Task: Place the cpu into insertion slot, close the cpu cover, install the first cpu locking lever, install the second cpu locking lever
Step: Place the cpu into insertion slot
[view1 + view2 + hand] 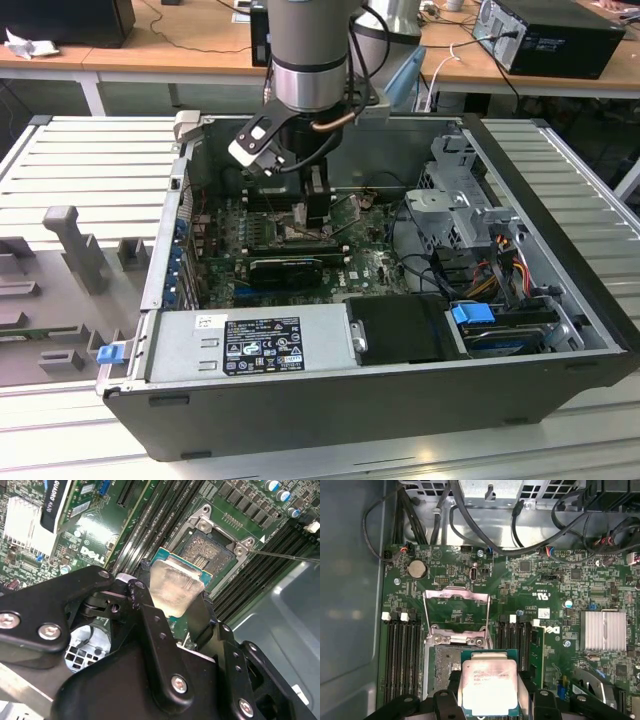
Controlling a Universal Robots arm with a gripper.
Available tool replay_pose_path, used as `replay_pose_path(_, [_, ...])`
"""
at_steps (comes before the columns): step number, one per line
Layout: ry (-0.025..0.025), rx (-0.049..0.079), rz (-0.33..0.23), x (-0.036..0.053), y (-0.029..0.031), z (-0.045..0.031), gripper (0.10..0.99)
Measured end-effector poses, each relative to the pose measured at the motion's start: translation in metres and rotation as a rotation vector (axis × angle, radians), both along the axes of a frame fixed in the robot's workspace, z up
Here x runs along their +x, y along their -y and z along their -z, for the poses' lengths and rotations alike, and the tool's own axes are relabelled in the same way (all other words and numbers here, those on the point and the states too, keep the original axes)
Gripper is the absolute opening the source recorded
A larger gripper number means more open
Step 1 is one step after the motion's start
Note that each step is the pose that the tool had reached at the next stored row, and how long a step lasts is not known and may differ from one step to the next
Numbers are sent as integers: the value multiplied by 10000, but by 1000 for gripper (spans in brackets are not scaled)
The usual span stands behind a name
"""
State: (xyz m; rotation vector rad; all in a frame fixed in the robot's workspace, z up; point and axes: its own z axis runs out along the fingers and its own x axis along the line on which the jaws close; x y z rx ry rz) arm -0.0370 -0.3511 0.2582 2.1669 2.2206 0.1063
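Beside the insertion slot (pixel 442 667) you have a bank of long black memory slots (pixel 402 655), untouched. At the slot's far edge the cpu cover (pixel 456 596) is tipped up on its hinge, so you can see the board through its window. The slot itself lies bare, with nothing seated in it. Your gripper (pixel 488 696) is clamped on the cpu (pixel 487 680), its fingers (pixel 526 692) pressing two opposite edges and the metal top facing the camera. In both wrist views the chip overlaps one side of the slot. It looks held above the slot and a little off to one side rather than squared over it; you cannot judge the height from here. A thin locking lever (pixel 285 556) stands free, just beside the slot. Beyond the other bank of memory slots sits a finned heatsink (pixel 605 630). You are in step one: chip in hand, not yet seated, with the cover and both levers left to do
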Motion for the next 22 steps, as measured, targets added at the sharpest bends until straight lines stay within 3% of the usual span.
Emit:
replay_pose_path(14, [-3, 0, 249, -41, -65, 134, 525])
replay_pose_path(20, [-3, 6, 249, -41, -162, 186, 525])
replay_pose_path(22, [-7, 6, 342, -41, -201, 234, 525])
